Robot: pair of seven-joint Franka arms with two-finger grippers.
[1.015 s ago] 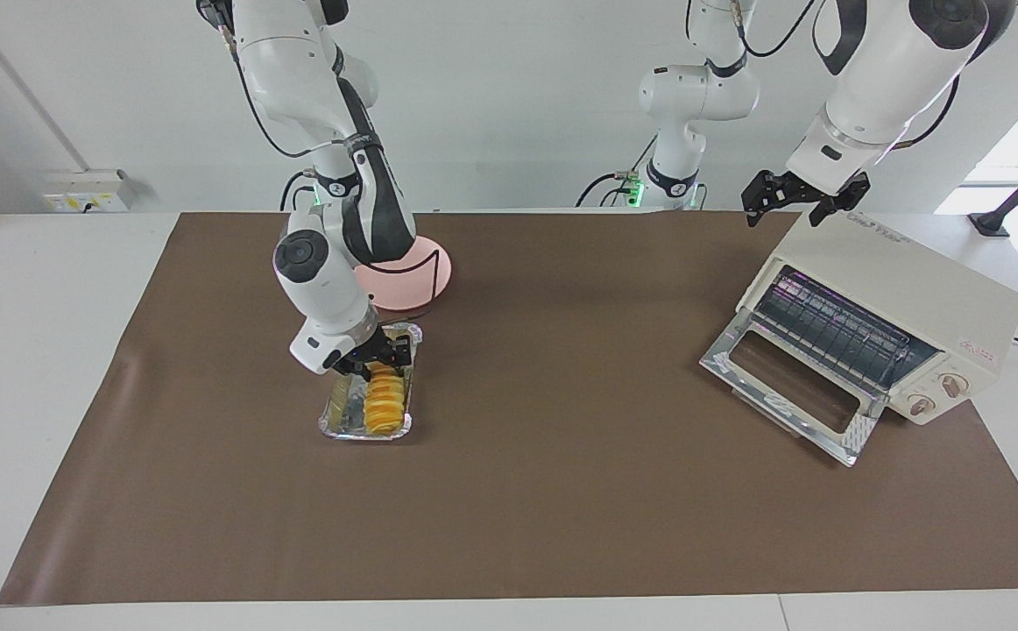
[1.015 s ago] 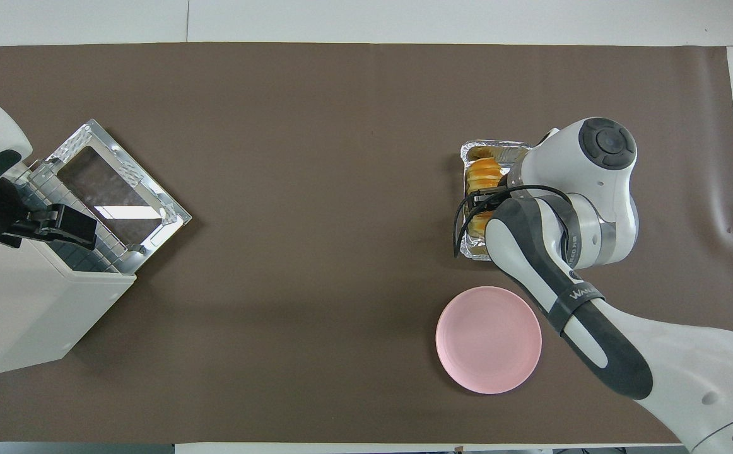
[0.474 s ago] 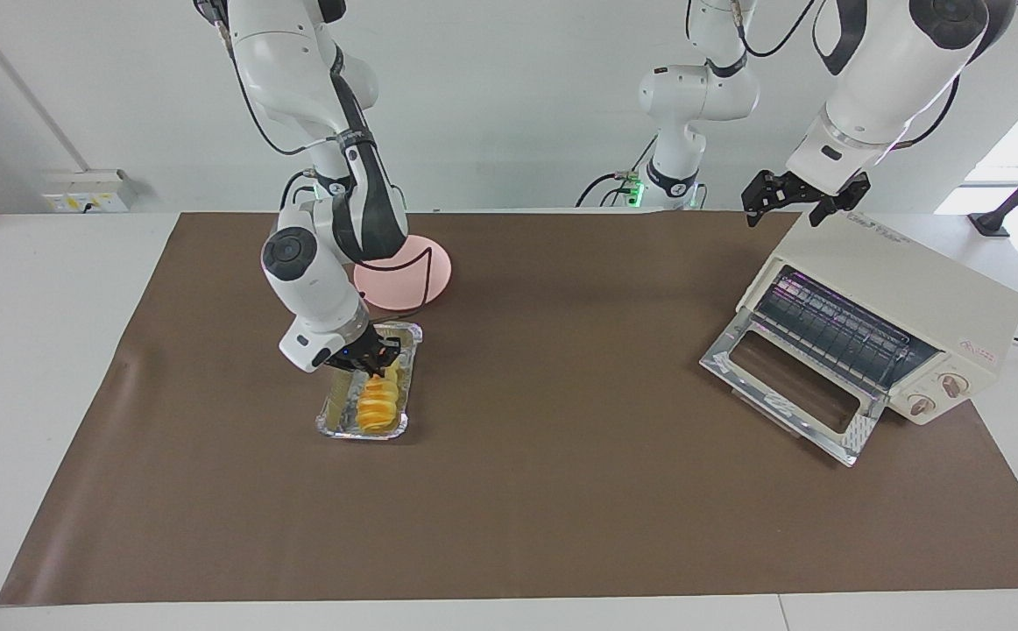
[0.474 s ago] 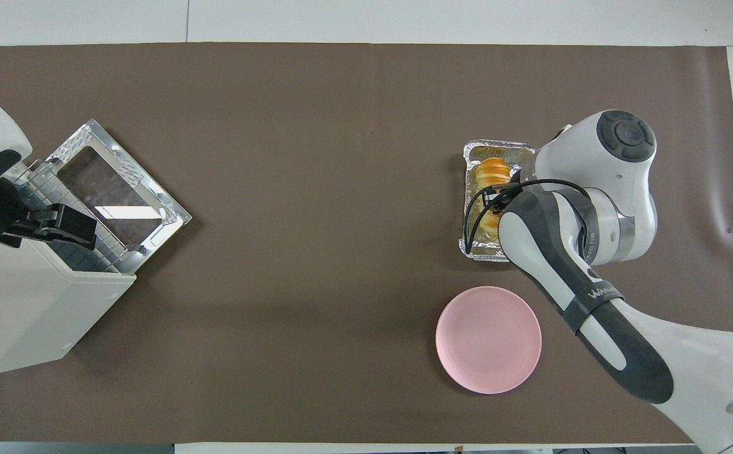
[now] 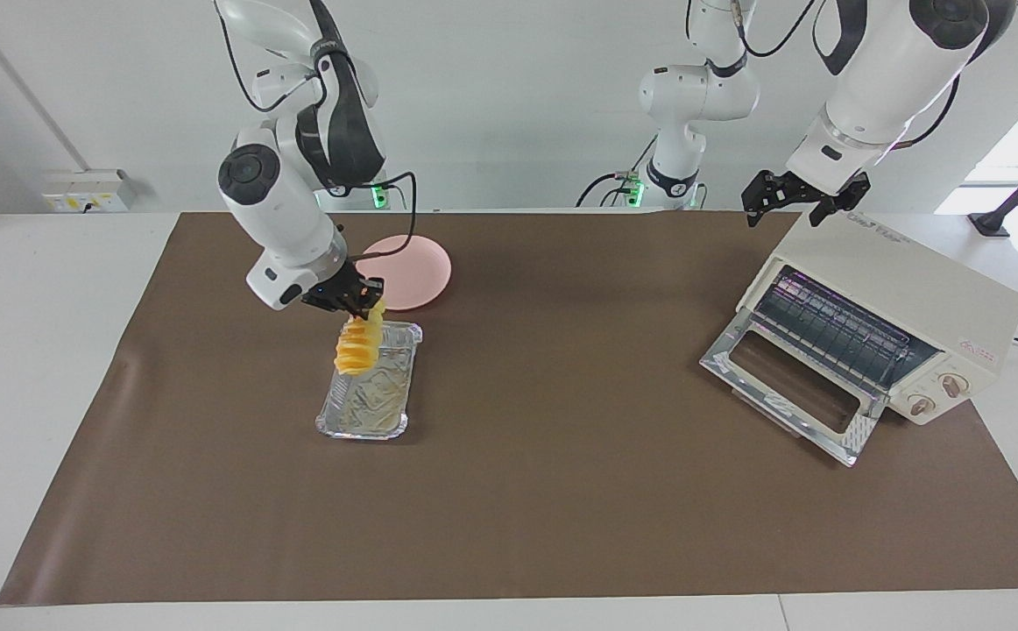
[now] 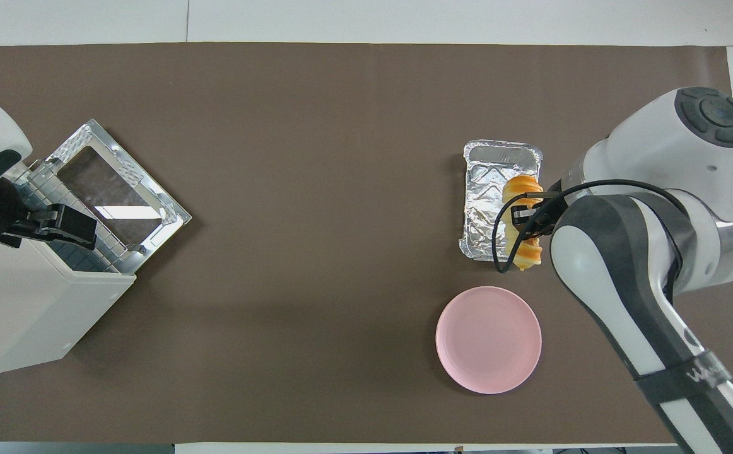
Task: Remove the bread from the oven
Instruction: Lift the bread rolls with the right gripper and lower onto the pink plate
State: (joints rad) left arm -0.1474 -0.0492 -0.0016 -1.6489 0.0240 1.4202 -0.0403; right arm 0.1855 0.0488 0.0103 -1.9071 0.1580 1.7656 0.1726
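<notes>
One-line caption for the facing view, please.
Right tool holds the bread above the empty foil tray; left tool hovers over the open oven.

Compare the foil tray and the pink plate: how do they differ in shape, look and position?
The foil tray is rectangular with raised walls; the pink plate is round and shallow. The tray is crinkled silver; the plate is smooth pink. The plate lies nearer to the robots than the tray. The right gripper holds the bread in the air over the tray, not the plate. Both rest on the brown mat and hold nothing.
</notes>
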